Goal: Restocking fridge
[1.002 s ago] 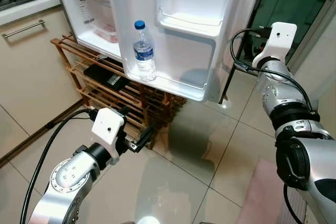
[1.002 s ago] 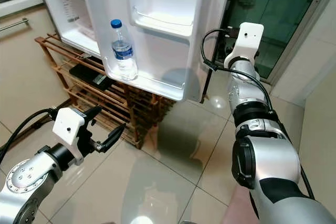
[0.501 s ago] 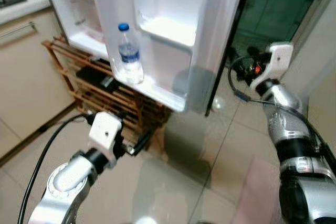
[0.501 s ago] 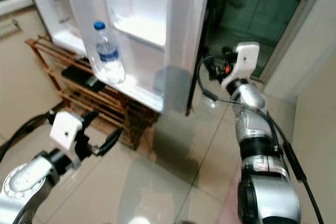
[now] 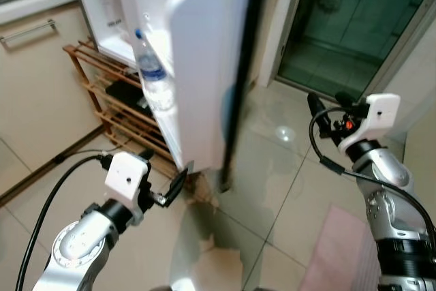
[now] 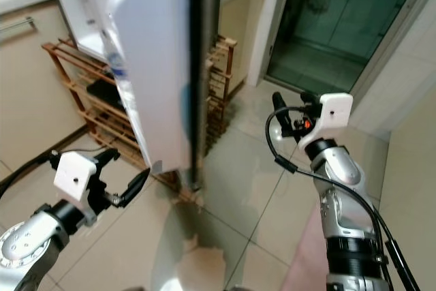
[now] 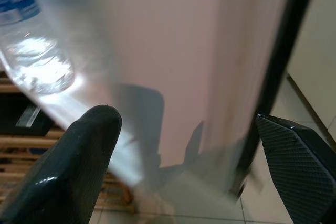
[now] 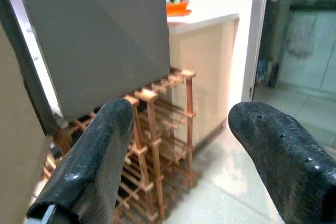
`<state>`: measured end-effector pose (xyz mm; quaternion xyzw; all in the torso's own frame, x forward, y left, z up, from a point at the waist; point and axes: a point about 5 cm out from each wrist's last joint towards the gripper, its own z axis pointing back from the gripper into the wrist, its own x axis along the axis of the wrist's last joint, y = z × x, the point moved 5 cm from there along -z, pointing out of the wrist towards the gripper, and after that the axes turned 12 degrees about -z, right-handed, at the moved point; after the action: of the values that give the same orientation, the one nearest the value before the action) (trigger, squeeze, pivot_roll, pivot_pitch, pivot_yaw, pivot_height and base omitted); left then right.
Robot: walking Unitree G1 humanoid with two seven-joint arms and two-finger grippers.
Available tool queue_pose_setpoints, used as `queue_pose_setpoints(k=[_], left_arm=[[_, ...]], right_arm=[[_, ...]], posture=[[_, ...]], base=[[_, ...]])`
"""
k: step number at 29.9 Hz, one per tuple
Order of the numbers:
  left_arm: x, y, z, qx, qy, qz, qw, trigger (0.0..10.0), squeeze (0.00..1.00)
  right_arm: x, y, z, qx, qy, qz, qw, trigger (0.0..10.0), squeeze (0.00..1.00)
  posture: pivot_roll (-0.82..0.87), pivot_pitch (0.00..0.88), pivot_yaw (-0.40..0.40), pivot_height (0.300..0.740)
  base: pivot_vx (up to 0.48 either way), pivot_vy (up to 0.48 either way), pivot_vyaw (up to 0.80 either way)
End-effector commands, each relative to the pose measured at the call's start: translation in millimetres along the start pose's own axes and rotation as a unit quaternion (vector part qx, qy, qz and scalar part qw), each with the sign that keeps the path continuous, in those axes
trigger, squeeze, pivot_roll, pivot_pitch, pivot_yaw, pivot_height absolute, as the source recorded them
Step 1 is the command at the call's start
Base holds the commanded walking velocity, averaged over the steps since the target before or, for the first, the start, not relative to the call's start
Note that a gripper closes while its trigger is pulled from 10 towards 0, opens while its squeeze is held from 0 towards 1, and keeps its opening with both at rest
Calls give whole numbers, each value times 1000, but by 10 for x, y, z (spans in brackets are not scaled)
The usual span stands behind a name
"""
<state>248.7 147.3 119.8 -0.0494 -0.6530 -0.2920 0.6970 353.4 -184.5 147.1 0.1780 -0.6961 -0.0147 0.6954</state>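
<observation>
The white fridge door (image 5: pixel 197 66) stands edge-on between the two arms, its long axis upright, with one clear plastic water bottle with a blue cap (image 5: pixel 151 73) in its lower shelf. The left gripper (image 5: pixel 170 189), fingers spread apart, sits just below the door's bottom corner, nearer than the right gripper (image 6: pixel 289 115) (also spread and holding nothing), which hangs well apart on the outer side. A wooden slatted rack (image 8: pixel 157 145) stands beneath the fridge.
</observation>
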Motion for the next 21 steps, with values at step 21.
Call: queue_pose_setpoints(k=[21], left_arm=[[518, -399, 96, -3, -89, -44, 995, 10000, 0]], right_arm=[[-325, 702, 39, 80, 76, -5, 994, 10000, 0]], posture=[[82, 32, -91, 740]], base=[[0, 0, 0]])
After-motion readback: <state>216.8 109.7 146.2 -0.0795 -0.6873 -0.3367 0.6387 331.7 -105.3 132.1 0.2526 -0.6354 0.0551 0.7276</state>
